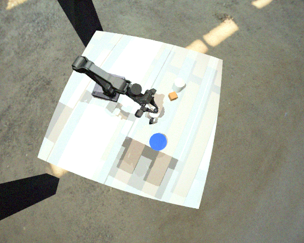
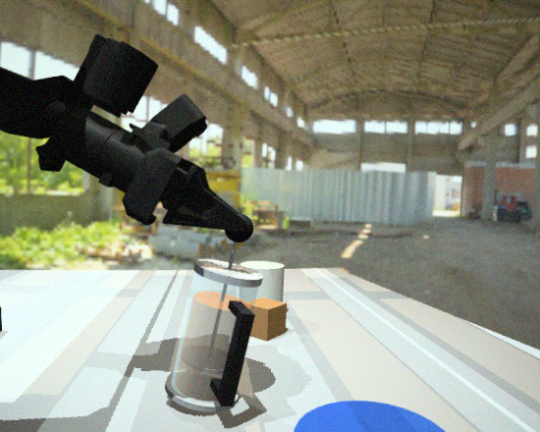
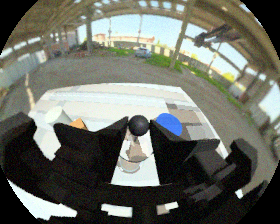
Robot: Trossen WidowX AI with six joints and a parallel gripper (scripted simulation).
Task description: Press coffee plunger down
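The glass coffee press [image 2: 198,344] [image 1: 152,119] leans to the right on the table [image 1: 81,132], its black handle facing the camera. A thin rod [image 2: 232,254] rises a short way out of its grey lid to the black plunger knob [image 2: 242,231] [image 3: 139,124]. The plunger disc [image 2: 202,354] sits low inside the glass. My gripper [image 2: 237,228] [image 1: 155,110] [image 3: 139,120] reaches down at a slant from the left and is shut on the knob, just above the lid.
A white cup [image 1: 179,84] [image 2: 272,282] and an orange cube [image 1: 172,95] [image 2: 271,318] stand close behind the press. A flat blue disc [image 1: 158,141] [image 2: 370,417] [image 3: 169,123] lies in front of it. The arm's base [image 1: 106,94] is at the left.
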